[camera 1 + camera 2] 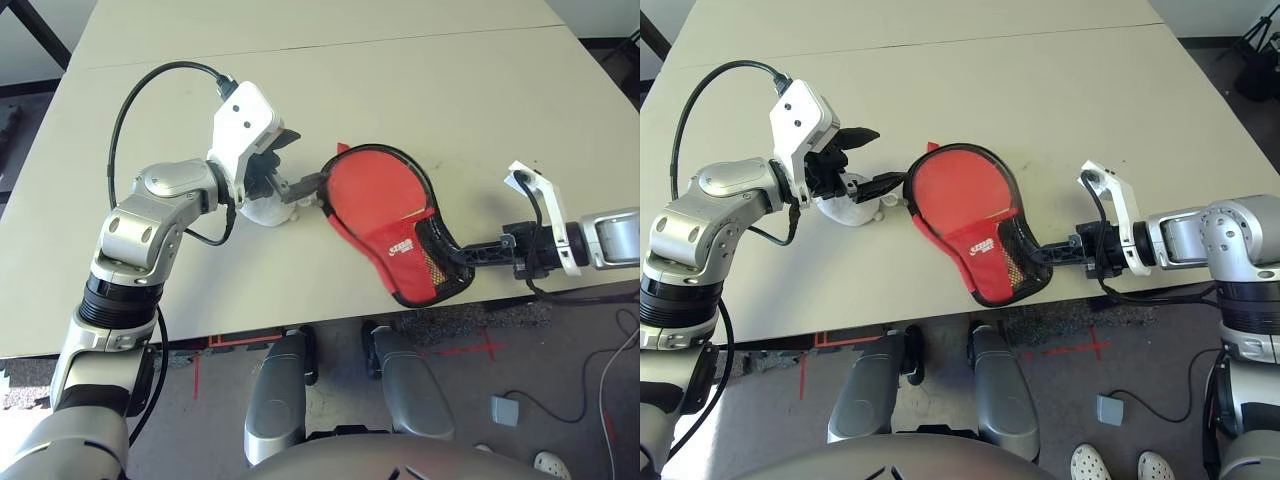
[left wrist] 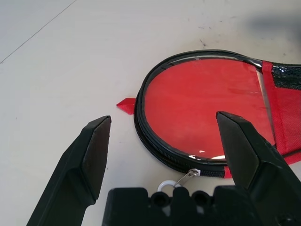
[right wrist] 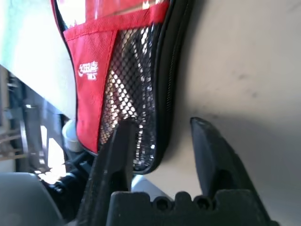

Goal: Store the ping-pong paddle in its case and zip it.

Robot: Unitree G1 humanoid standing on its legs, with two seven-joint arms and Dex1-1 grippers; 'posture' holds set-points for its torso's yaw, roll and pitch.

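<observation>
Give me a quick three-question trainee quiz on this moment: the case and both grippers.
1. True or false: the left gripper has its jaws shut.
2. The mesh pocket sits at the end of the case nearest to: A) the left gripper, B) the right gripper, C) the table's far edge.
3. In the left wrist view, which small metal part of the case lies just ahead of the gripper's base?

Key: 1 false, the jaws stand wide apart. 2 B. 3 the zipper pull.
</observation>
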